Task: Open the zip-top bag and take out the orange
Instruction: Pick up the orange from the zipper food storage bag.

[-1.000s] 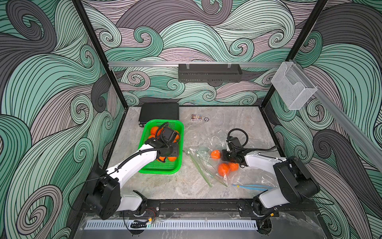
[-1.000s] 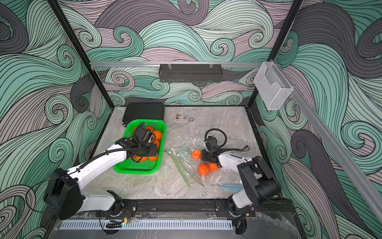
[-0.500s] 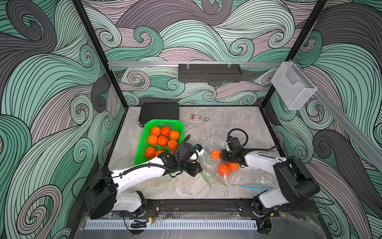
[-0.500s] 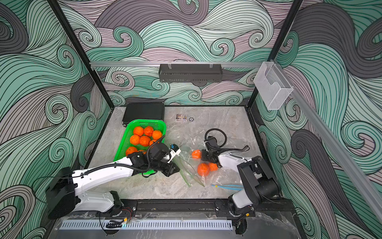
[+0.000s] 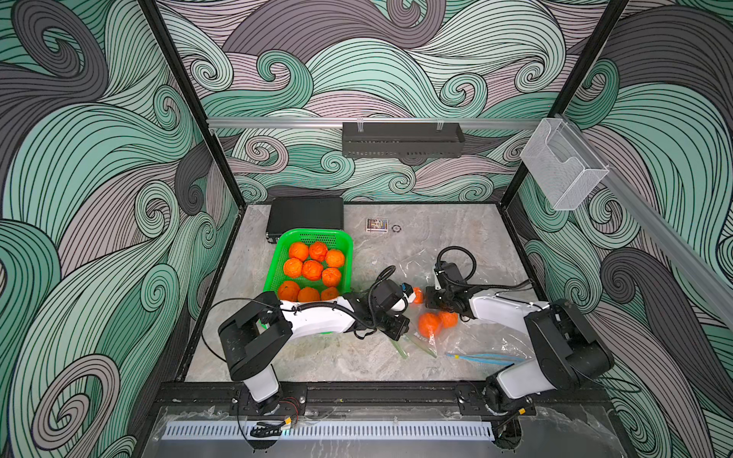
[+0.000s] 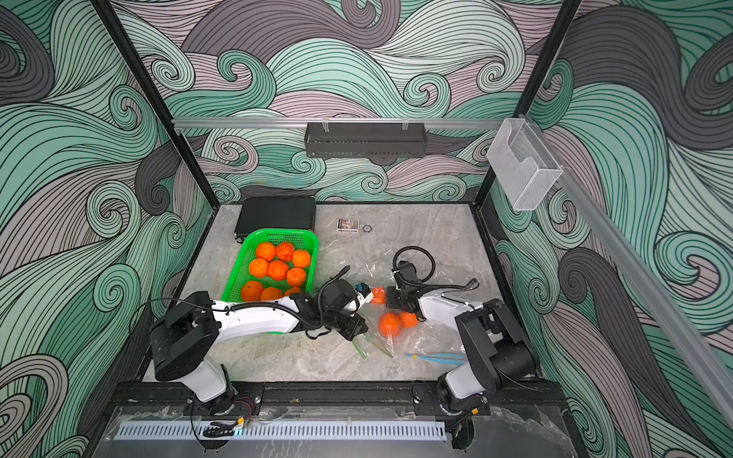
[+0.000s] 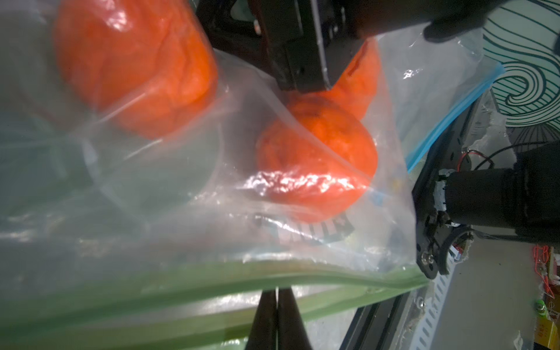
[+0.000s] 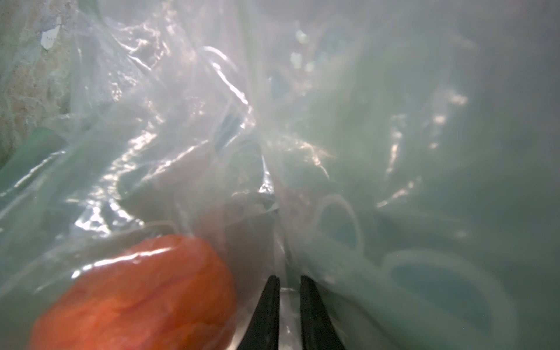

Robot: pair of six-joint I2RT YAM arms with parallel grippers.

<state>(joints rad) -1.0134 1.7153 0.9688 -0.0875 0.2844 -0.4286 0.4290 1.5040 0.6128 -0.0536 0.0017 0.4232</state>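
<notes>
The clear zip-top bag (image 5: 470, 337) lies right of centre on the table, with its green zip strip (image 7: 181, 283) toward the left arm. Three oranges show through its film in both top views, the largest orange (image 5: 429, 324) (image 6: 390, 324) nearest the front. In the left wrist view my left gripper (image 7: 277, 298) is shut, its tips just above the green zip strip. My right gripper (image 8: 289, 280) is nearly closed with a fold of the bag's film between its fingers, beside an orange (image 8: 136, 294) inside the bag.
A green basket (image 5: 277, 257) holding several oranges stands left of the bag, partly under my left arm. A black box (image 5: 305, 214) and a small card (image 5: 376, 225) lie at the back. A blue-zipped bag edge (image 5: 484, 359) lies near the front right.
My left arm swung from over the green basket across to the bag, and its gripper closed just above the green zip strip. The right arm kept its hold and place.
</notes>
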